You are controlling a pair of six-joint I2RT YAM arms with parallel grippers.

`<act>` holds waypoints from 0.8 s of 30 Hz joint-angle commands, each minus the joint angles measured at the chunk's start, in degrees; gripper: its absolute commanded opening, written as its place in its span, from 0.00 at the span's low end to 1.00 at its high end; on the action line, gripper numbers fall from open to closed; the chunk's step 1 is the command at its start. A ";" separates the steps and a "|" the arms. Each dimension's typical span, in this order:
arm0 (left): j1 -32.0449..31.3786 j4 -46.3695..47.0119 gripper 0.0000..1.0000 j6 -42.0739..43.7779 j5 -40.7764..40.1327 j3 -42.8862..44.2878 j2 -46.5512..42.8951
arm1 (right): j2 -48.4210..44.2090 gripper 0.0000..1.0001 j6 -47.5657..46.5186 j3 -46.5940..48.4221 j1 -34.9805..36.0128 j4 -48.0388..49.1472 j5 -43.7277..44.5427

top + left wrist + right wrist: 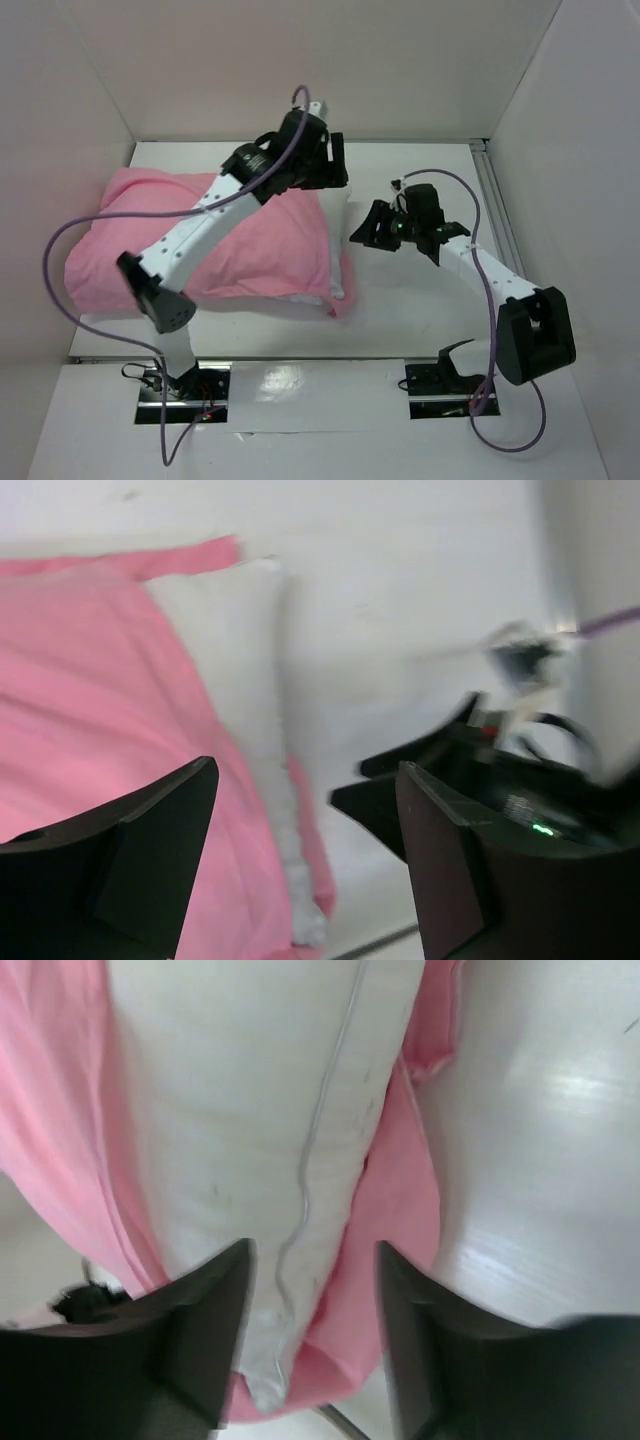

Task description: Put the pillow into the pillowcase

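The pink pillowcase (230,250) lies on the left half of the table with the white pillow (337,283) inside it. Only the pillow's right edge pokes out of the case mouth. My left gripper (338,162) hovers open above the far right corner of the bundle. In the left wrist view the open gripper (305,830) frames the pillow edge (235,650) and the pillowcase (80,710), gripping nothing. My right gripper (366,228) stands open just right of the case mouth. The right wrist view has the gripper (312,1300) facing the pillow seam (230,1100) and the pillowcase rim (400,1210).
White enclosure walls stand close on the left, back and right. A metal rail (495,200) runs along the table's right edge. Purple cables (60,250) loop off both arms. The right gripper (480,780) appears blurred in the left wrist view.
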 commanded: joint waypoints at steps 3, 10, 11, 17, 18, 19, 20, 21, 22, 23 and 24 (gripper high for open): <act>1.94 -16.99 0.85 1.30 -14.34 14.51 15.20 | 12.80 0.71 1.96 9.44 -4.59 7.12 -5.94; 6.32 -14.11 0.88 -1.43 -16.92 7.69 17.33 | 29.95 0.79 7.06 19.81 -5.12 17.23 -12.88; 6.86 -14.11 0.88 -1.43 -14.73 6.11 17.33 | 31.55 0.77 8.37 21.48 -4.34 19.24 -13.85; 10.12 -10.60 0.00 2.44 0.92 5.38 18.56 | 29.30 0.00 7.87 18.69 1.90 24.90 -15.90; 10.64 -10.59 0.00 3.22 1.72 5.39 17.78 | 27.63 0.00 5.50 15.81 4.96 24.10 -14.57; 10.64 -10.59 0.00 4.80 2.25 6.43 17.25 | 23.87 0.00 4.70 13.95 6.64 23.39 -12.91; 10.64 -10.59 0.16 5.77 2.78 7.05 16.11 | 21.83 0.00 3.73 9.84 8.66 22.17 -9.32; 10.64 -10.59 0.30 6.56 2.78 7.93 15.41 | 19.81 0.00 2.94 7.80 12.51 21.37 -6.68; 11.16 -10.59 0.42 8.14 3.65 7.94 14.79 | 15.61 0.00 2.93 5.69 14.37 20.76 -1.00; 11.17 -10.59 0.57 8.94 3.66 7.94 13.39 | 13.66 0.00 2.93 3.41 16.22 21.27 1.32; 11.17 -11.20 0.62 8.95 2.88 7.94 12.77 | 11.81 0.00 2.93 -0.35 19.37 21.28 3.61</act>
